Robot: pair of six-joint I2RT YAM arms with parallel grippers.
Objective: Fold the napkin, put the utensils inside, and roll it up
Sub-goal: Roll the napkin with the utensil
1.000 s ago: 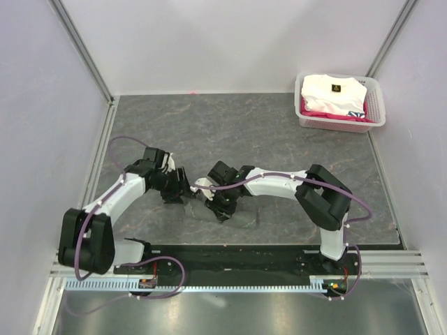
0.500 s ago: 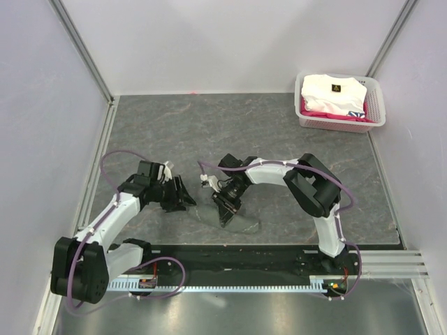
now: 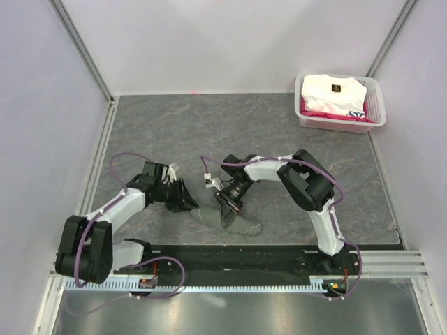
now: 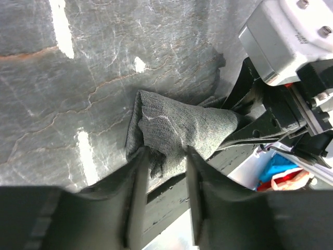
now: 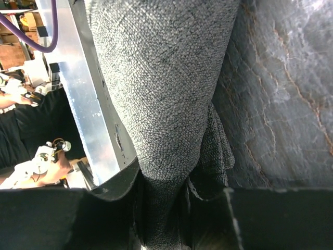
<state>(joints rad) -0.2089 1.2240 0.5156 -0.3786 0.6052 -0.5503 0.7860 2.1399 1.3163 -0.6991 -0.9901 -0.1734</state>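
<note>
The right pincer [image 5: 160, 187] was clamped on the grey-green woven cloth napkin [image 5: 156, 78], bundled into a thick roll that ran up the frame from between its jaws. The left pincer [image 4: 164, 161] straddled an end of that bundle at the lower middle of its own view, both fingers [image 4: 132, 192] against the cloth (whether they truly pinched it, I could not tell). From above, the napkin lay low in the middle of the grey stone-patterned table [image 3: 209, 125], near its front edge. A white plastic basket [image 3: 376, 105] holding a folded white garment [image 3: 328, 94] sat at the upper right.
</note>
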